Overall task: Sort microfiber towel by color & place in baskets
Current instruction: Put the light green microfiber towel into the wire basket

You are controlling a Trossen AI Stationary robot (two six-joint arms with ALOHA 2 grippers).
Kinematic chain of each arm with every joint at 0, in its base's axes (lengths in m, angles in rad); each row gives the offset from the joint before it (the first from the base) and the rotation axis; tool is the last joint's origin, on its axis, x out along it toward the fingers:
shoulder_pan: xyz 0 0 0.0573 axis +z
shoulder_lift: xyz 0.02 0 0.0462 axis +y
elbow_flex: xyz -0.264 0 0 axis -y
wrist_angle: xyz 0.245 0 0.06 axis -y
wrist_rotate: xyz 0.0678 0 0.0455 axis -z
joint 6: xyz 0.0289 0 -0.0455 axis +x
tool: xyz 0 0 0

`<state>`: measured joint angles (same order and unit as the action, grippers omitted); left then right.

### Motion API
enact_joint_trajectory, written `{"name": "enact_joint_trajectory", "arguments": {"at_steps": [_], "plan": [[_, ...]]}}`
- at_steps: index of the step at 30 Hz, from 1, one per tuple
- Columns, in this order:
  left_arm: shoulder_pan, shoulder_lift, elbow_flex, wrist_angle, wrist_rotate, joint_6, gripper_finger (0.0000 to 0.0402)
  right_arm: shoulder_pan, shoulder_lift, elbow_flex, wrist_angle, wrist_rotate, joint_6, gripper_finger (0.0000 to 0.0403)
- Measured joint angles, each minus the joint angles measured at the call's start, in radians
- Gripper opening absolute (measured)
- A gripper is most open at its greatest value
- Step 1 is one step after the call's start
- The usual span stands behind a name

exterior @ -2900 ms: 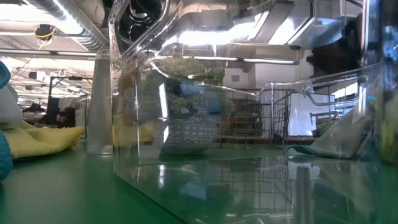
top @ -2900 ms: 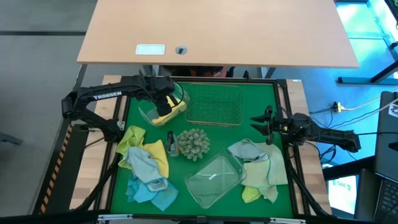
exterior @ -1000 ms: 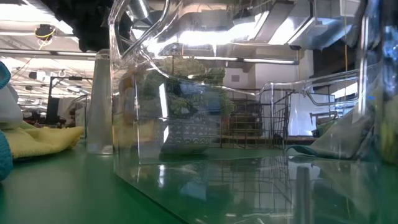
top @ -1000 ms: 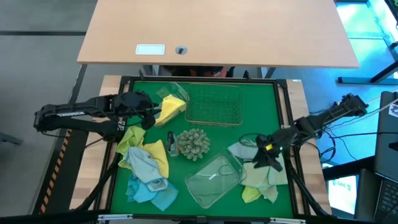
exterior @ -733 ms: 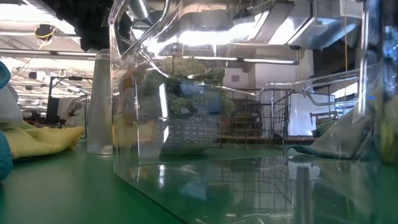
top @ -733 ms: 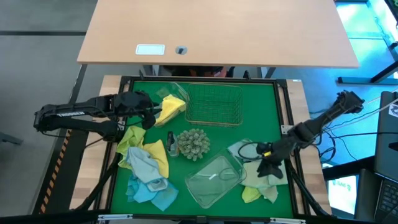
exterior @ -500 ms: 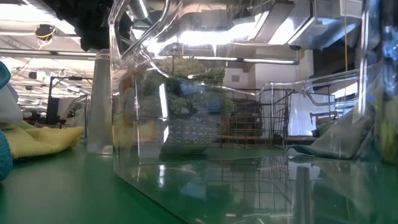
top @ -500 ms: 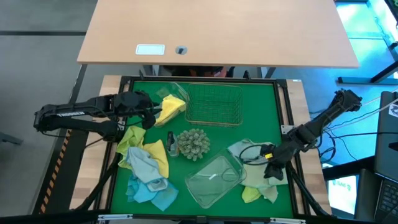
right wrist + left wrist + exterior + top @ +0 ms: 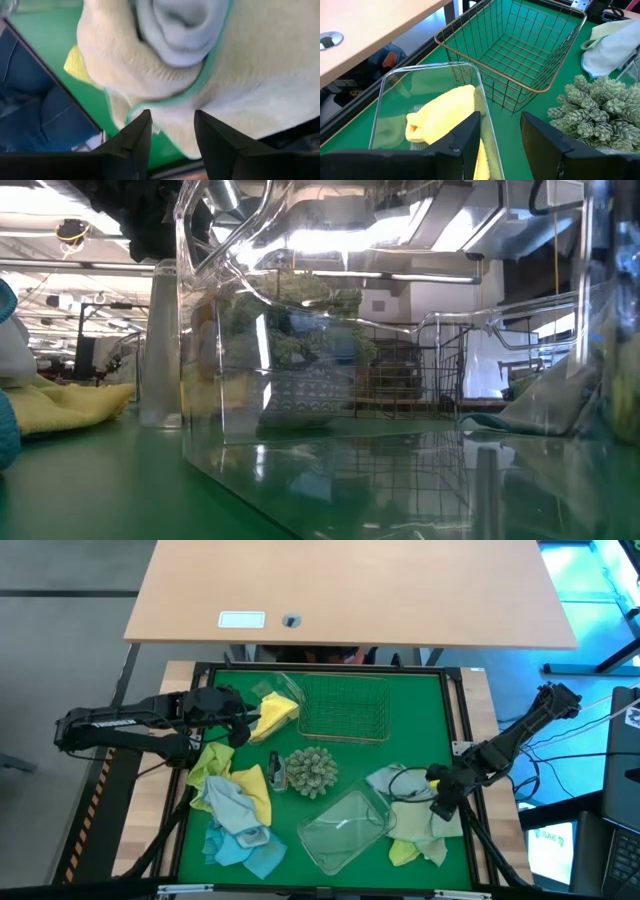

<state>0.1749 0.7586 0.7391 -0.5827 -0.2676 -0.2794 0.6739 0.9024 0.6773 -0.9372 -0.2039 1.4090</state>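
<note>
- My right gripper [image 9: 437, 806] hangs low over the heap of cloths at the right of the desk [image 9: 420, 695], its jaws apart with nothing between them; in its wrist view a pale lime green towel [image 9: 260, 75] and a light blue towel [image 9: 185, 30] fill the frame just past the fingers [image 9: 131, 142].
- My left gripper [image 9: 243, 726] waits at the left rear, jaws apart and empty, just beside the clear tub [image 9: 427, 107] that holds a yellow towel [image 9: 442, 112].
- The wire basket [image 9: 343, 708] sits next to that tub at the rear, nothing in it.
- The second clear tub [image 9: 345, 830] lies near the front centre, just beside the right heap.
- A potted succulent [image 9: 311, 771] sits mid-desk.
- More yellow, blue and green towels [image 9: 235, 810] lie piled at the front left.
</note>
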Motion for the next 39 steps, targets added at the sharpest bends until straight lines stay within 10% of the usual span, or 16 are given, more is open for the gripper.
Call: {"name": "enact_joint_trajectory", "arguments": {"at_steps": [13,22,27,39], "plan": [[0.000,0.000,0.000,0.000,0.000,0.000,0.0134,0.000,0.093,0.000,-0.028,0.090,0.000,0.0143],[0.000,0.000,0.000,0.000,0.000,-0.001,0.0134,0.000,0.142,0.000,-0.032,0.044,-0.052,0.0016],[0.000,0.000,0.000,0.000,0.000,-0.001,0.0134,0.000,0.140,0.016,-0.036,0.000,-0.055,0.0021],[0.000,0.000,0.000,0.000,0.000,-0.002,0.0134,0.000,0.140,0.406,-0.272,0.122,-0.191,0.0005]]}}
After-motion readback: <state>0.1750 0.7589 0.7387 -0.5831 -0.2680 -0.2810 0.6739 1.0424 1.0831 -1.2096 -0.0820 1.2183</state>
